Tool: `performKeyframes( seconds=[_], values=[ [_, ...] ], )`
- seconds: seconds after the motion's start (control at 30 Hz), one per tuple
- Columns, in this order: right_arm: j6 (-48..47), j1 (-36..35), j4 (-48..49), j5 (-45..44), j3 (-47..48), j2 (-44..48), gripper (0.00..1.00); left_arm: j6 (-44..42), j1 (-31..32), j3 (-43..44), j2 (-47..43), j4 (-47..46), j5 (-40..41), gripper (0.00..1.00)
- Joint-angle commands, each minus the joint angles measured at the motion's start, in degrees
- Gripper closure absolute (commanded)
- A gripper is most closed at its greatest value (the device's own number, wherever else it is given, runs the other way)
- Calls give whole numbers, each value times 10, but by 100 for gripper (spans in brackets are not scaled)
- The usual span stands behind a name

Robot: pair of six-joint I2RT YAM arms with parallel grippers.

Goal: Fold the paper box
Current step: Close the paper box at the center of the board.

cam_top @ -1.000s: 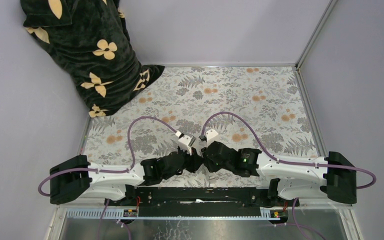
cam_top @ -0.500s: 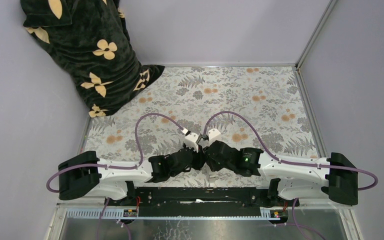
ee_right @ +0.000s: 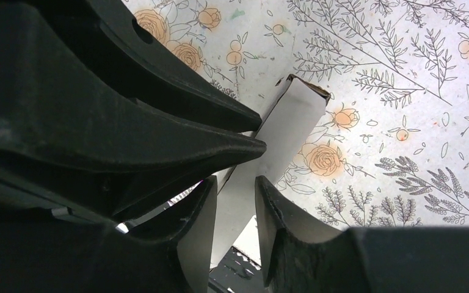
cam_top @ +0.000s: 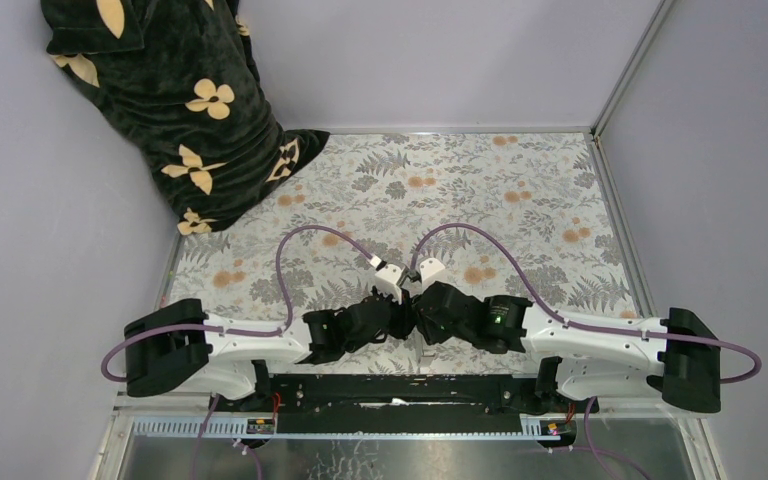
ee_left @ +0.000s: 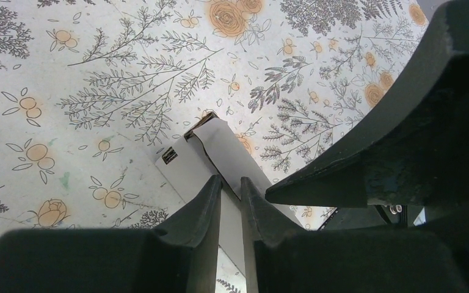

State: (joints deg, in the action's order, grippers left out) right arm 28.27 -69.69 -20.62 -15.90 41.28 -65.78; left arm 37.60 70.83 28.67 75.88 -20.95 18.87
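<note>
Over the paper box (ee_left: 217, 146), left arm (cam_top: 250, 345) further inward than before.

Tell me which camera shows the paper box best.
Left wrist: two white faces of the paper box and its far corner show. Right wrist shows one long face, partly hidden. From the top, the arms cover it.

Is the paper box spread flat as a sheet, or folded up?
Folded, at least partly: the paper box shows white panels meeting at a crease. Fully closed or not, cannot tell.
</note>
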Motion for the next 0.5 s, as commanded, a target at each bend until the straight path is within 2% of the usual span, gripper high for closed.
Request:
performKeyframes(
  seconds=[0.0, 0.47],
  values=[
    [0, -4, -60, 40, 1, -3, 62, 2, 5, -4, 22, 28, -18, 77],
    [-14, -4, -49, 44, 30, 36, 62, -2, 5, -18, 15, 34, -9, 77]
  ],
)
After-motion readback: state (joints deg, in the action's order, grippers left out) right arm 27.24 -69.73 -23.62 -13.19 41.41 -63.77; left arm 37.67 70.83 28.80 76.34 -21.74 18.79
